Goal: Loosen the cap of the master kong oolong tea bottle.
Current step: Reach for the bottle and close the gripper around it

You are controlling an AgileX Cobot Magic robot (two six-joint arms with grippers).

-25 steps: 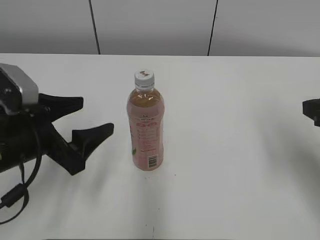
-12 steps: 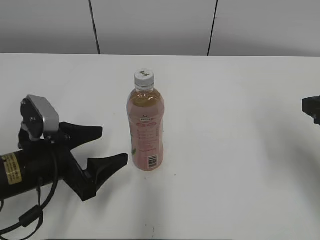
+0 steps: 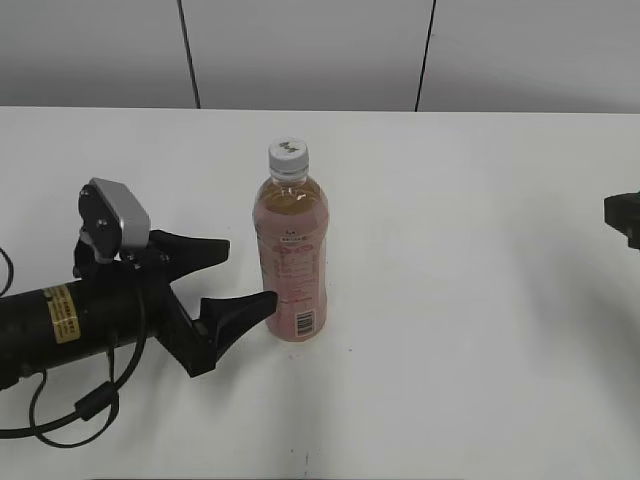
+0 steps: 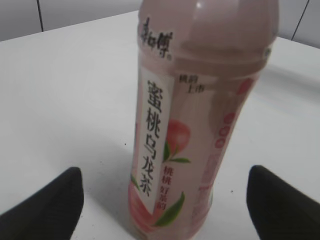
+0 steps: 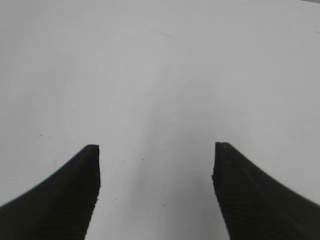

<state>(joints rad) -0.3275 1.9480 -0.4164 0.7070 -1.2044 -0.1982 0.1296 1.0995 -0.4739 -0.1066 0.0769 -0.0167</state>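
Note:
The master kong oolong tea bottle [image 3: 291, 262] stands upright mid-table, with amber tea and a pink label. Its white cap [image 3: 287, 156] sits on top. My left gripper [image 3: 238, 272] is open just left of the bottle's lower half, its near finger almost touching the label. In the left wrist view the bottle [image 4: 195, 115] fills the middle, between the open fingers [image 4: 165, 200]; the cap is out of that view. My right gripper [image 5: 156, 172] is open and empty over bare table; only a dark bit of it [image 3: 625, 215] shows at the right edge of the exterior view.
The white table [image 3: 480, 300] spreads around the bottle. A grey panelled wall [image 3: 310, 50] runs along the back edge. The left arm's cable [image 3: 90, 405] loops near the front left.
My left gripper has moved right and down, from the far left to right beside the bottle. The bottle and the right gripper have not moved.

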